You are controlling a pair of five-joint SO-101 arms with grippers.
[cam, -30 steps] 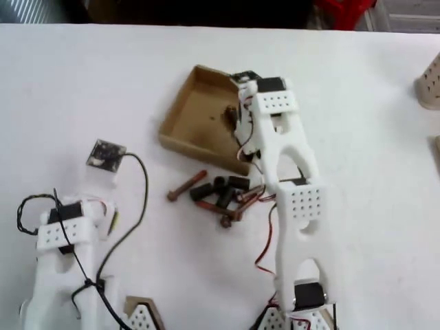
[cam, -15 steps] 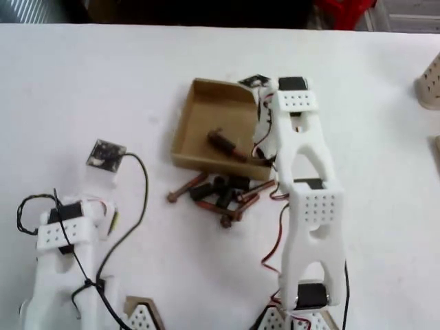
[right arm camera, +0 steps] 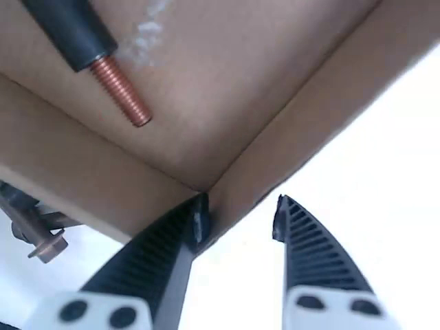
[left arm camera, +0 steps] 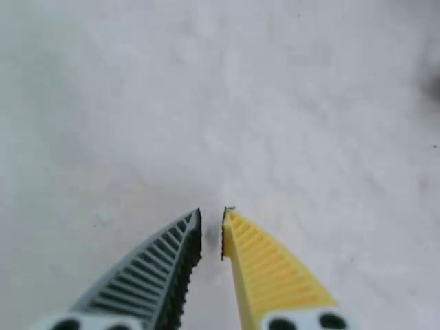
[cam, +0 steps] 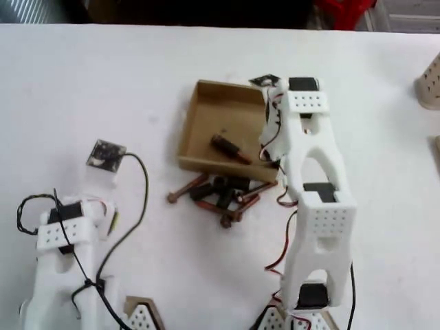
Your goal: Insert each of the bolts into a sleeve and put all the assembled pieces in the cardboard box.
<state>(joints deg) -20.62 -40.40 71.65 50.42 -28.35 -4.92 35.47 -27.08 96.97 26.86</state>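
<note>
Holds right pincer (right arm camera: 240,210) spread, empty, at a corner of cardboard box (cam: 227,86), probably clear of a drop-off. Shows one assembled piece (cam: 230,148) inside. Keeps loose bolts and sleeves (cam: 223,193) just beside box for reach. Parks left pincer (left arm camera: 212,227) pressed together over worktop (left arm camera: 206,82), out of the way.

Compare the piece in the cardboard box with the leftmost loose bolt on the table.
The piece in the box wears a black sleeve, only its threaded end bare; the leftmost loose bolt is bare copper along its length. The first lies inside the cardboard box; the second lies on the table outside it. Both lie flat, with copper-coloured bolts.
</note>
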